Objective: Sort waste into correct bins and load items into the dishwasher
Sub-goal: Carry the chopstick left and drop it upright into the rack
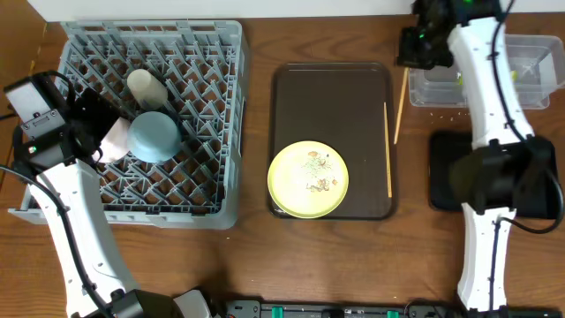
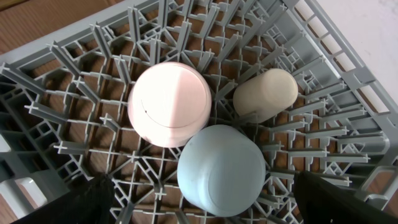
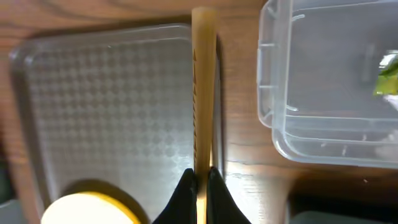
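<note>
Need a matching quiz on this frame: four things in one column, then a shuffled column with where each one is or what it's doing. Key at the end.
Things
1. blue bowl
2. yellow plate
3. green wrapper
4. right gripper

Place or state
A. inside the clear tub
B. jaws shut on a chopstick
C. on the brown tray
D. upside down in the grey rack

Pairs: 1-D, 2-C, 3-A, 4-B
</note>
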{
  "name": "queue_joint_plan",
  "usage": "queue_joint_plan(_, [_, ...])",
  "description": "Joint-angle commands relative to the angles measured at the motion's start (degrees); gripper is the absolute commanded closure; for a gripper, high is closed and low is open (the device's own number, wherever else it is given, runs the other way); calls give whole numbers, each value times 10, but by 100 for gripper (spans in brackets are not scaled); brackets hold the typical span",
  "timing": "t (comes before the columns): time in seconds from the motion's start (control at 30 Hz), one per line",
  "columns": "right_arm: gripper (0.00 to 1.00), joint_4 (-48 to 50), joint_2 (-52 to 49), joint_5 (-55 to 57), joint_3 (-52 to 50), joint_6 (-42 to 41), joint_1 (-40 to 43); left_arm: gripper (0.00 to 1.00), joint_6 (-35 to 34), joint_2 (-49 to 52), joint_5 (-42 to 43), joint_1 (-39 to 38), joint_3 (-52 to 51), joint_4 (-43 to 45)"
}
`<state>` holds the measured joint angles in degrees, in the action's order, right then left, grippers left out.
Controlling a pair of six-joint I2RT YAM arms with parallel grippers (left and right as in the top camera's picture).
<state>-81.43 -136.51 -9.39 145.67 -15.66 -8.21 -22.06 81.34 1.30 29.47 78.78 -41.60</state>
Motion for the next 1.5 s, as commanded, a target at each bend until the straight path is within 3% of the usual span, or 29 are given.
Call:
queue_joint_plan(0.0, [99, 11, -1, -116, 13, 25, 7, 7, 3, 3, -5, 1, 3, 0])
queue_joint_plan(0.17, [99, 103, -1, -247, 12, -13, -13, 7, 3, 3, -5, 1, 3, 0])
queue_joint_plan(0.5, [99, 373, -15, -192, 12, -203, -169, 7, 3, 3, -5, 1, 3, 0])
queue_joint_plan(0.67, [99, 451, -30, -193, 12, -248, -244, 7, 3, 3, -5, 1, 3, 0])
queue_joint_plan(0.97, [99, 486, -53, -144, 12, -228, -321, 7, 3, 3, -5, 1, 3, 0])
queue_joint_plan(1.37, [98, 478, -71, -131, -14, -224, -324, 7, 3, 3, -5, 1, 3, 0])
queue_joint_plan(1.47, [93, 476, -71, -131, -16, -223, -324, 7, 3, 3, -5, 1, 3, 0])
